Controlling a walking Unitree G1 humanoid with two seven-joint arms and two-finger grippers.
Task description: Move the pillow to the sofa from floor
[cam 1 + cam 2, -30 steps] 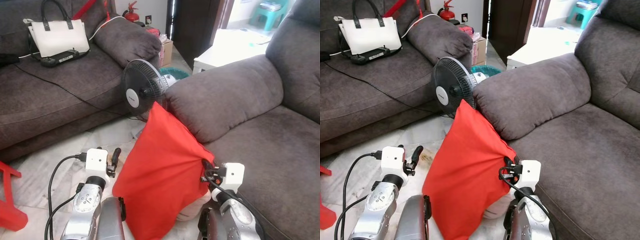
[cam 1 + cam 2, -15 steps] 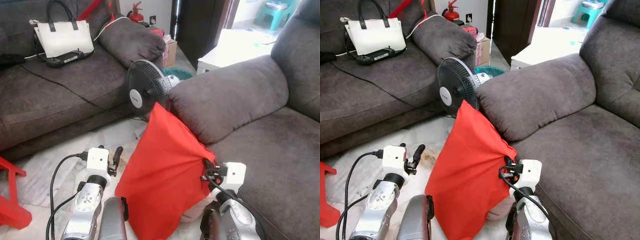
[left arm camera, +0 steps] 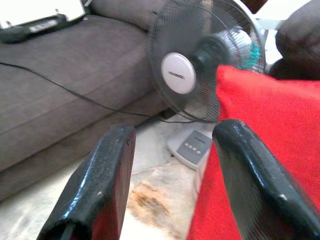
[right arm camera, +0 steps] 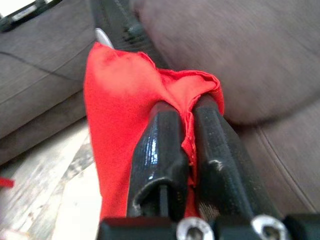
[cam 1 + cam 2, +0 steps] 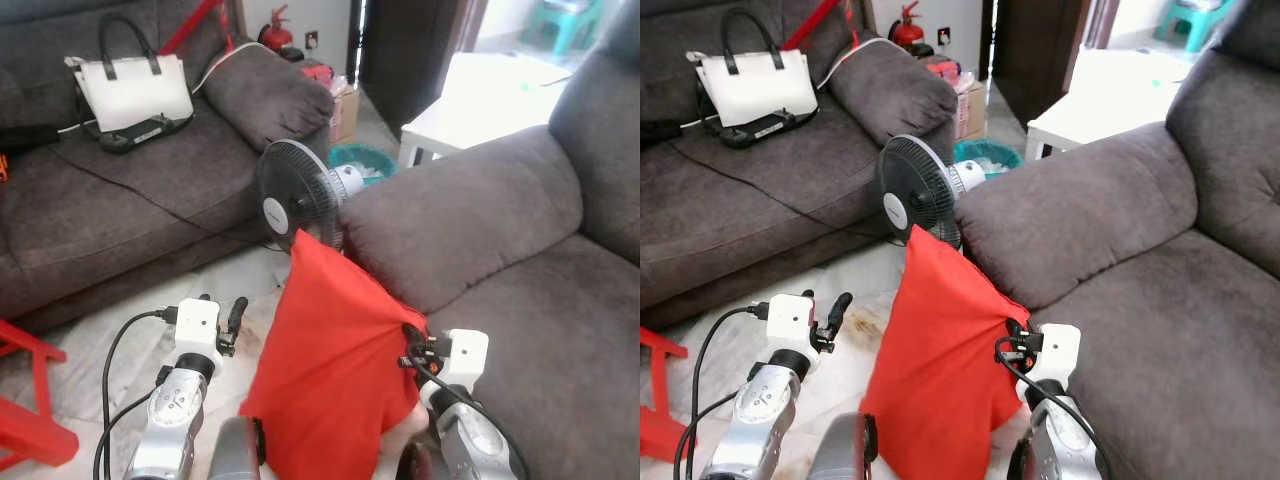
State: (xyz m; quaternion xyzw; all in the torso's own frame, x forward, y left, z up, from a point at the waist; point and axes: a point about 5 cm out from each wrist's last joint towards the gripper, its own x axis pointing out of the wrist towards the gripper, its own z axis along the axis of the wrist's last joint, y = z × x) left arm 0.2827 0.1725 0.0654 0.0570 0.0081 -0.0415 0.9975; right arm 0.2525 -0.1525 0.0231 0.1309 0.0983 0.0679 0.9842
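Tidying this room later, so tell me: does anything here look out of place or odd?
The fan stands on the floor wedged between the two sofas, its cord trailing over a seat. A brown stain marks the floor beside it. The red pillow hangs bunched from the right tool.

You can't see the pillow's (image 5: pixel 330 380) bottom, cut by the frame edge; the right gripper's (image 4: pixel 187 150) fingertips are buried in its cloth, and the fan (image 3: pixel 200 65) is blurred

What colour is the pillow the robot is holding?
The pillow is plain bright red, with no pattern. It shows best in the right eye view.
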